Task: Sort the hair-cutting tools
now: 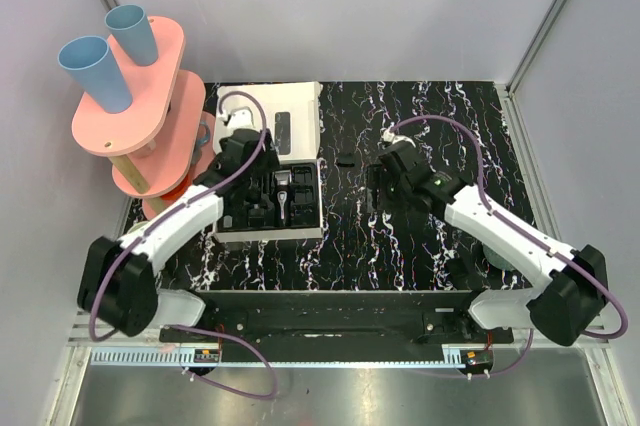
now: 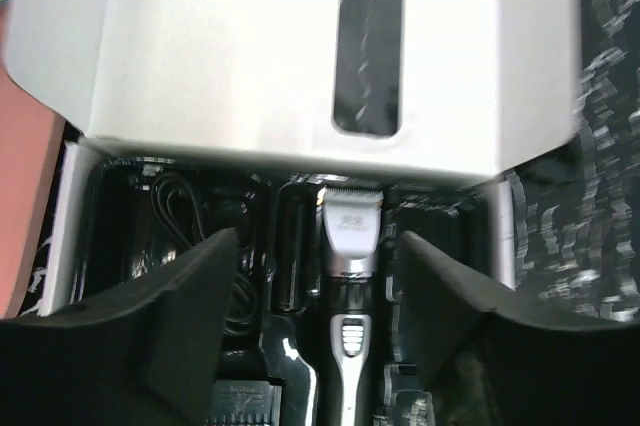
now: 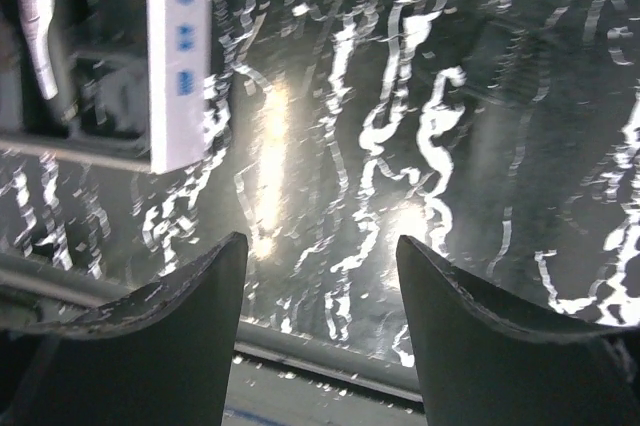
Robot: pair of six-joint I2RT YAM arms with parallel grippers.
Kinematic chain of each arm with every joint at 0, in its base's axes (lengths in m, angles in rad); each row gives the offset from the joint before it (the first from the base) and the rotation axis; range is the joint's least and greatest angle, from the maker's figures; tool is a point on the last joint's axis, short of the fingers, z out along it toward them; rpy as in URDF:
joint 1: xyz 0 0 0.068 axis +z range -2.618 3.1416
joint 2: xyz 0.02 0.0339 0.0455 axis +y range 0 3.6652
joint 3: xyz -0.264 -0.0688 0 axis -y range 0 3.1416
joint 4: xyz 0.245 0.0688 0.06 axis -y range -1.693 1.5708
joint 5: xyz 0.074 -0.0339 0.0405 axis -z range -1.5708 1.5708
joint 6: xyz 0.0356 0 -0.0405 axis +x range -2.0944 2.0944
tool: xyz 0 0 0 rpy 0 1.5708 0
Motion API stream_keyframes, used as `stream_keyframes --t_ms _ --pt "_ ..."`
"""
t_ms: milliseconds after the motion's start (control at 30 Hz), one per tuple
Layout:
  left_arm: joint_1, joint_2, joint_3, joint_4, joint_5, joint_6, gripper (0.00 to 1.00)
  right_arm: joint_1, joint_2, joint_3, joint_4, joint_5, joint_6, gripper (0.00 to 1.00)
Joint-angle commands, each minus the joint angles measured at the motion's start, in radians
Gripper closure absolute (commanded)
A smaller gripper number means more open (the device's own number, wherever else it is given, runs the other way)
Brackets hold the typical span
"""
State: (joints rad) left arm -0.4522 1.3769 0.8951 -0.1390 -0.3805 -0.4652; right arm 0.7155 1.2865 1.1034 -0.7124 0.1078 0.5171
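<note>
Box [image 1: 297, 106]: far lid stands open; we could clip it.
Left gripper [image 2: 318, 241]: jaws released, empty, above the tray [image 2: 120, 206].
Right gripper [image 3: 320, 246]: jaws released, empty, over the table [image 3: 500, 96].
Clipper [image 2: 350, 246]: seated in the tray; our fingers could dislodge it.
Comb attachment [image 1: 345, 159]: loose right of the box; easily swept away.

A black counter [image 1: 440, 136] veined with white carries a white cardboard box [image 1: 298, 104] at its nine o'clock, the lid folded back toward twelve and a black moulded tray [image 1: 308, 186] inside. Off the counter's edge at ten o'clock stands a pink tiered stand [image 1: 165, 46] bearing two blue cups [image 1: 95, 71] side by side. A dark teal bowl [image 1: 498, 258], mostly hidden, sits at four o'clock.
</note>
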Motion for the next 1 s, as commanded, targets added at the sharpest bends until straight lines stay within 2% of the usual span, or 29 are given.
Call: stream_keyframes --t_ms 0,67,167,267,433,567,733,967 --pt "0.006 -0.13 0.077 -0.074 -0.014 0.016 0.24 -0.092 0.027 0.017 -0.047 0.092 -0.078 0.3" --pt "0.006 -0.196 0.071 -0.111 -0.026 0.008 0.11 -0.122 0.054 0.004 -0.052 0.095 -0.097 0.29" --pt "0.006 -0.294 0.054 -0.164 -0.014 0.013 0.01 -0.159 0.112 -0.008 -0.065 0.107 -0.109 0.23" --pt "0.006 -0.38 0.053 -0.246 0.024 0.023 0.01 -0.183 0.183 -0.004 -0.065 0.118 -0.089 0.18" --pt "0.004 -0.481 0.156 -0.433 0.109 0.035 0.01 -0.211 0.316 0.038 -0.055 0.151 -0.063 0.14" --pt "0.006 -0.519 0.189 -0.479 0.207 0.103 0.01 -0.251 0.395 0.079 -0.038 0.181 -0.035 0.16" --pt "0.006 -0.547 0.127 -0.491 0.224 0.166 0.01 -0.274 0.459 0.115 0.011 0.142 -0.048 0.16" --pt "0.006 -0.529 0.097 -0.485 0.25 0.163 0.01 -0.295 0.543 0.185 0.01 0.142 -0.016 0.16"
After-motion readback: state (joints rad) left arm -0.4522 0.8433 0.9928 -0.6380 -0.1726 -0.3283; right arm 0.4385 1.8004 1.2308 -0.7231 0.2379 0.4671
